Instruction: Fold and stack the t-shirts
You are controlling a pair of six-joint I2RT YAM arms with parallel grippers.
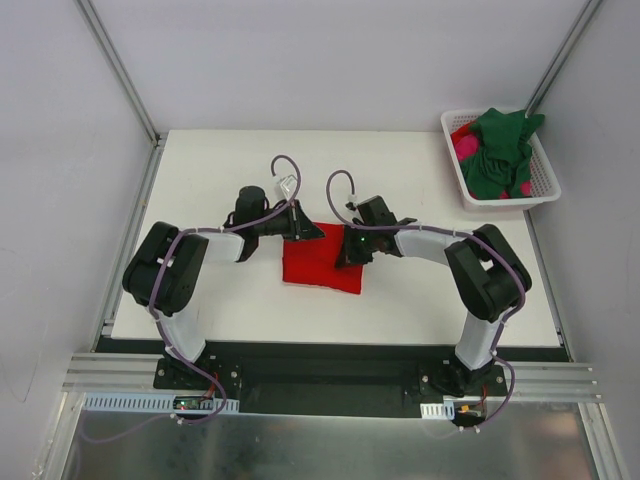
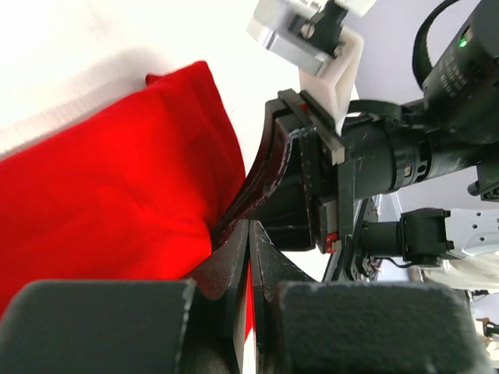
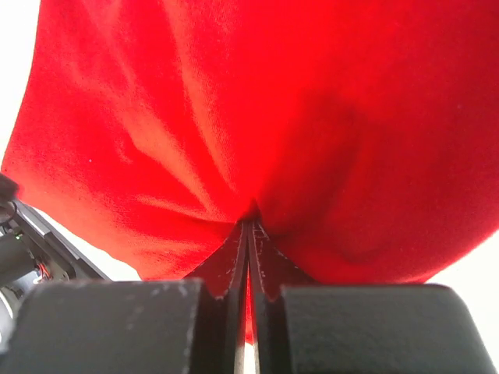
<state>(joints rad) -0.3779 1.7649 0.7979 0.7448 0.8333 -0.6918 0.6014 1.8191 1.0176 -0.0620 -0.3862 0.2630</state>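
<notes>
While the folded red t-shirt (image 1: 318, 268) lies centred on the table (image 1: 420, 300), 1 gripper is clamped on it: the left gripper (image 1: 303, 228) is shut and empty above it, the right gripper (image 1: 349, 248) pinches its right edge. A green t-shirt (image 1: 500, 150) and a magenta t-shirt (image 1: 465, 148) sit heaped in the white basket (image 1: 512, 203).

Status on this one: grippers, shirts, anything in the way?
Left gripper shut, empty, above red shirt. Right gripper shut on it. Green shirt and pink shirt in basket. Nothing blocking.

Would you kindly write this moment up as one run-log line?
left gripper: shut, empty, above red t-shirt | right gripper: shut on red t-shirt | green t-shirt, pink t-shirt: in white basket
</notes>
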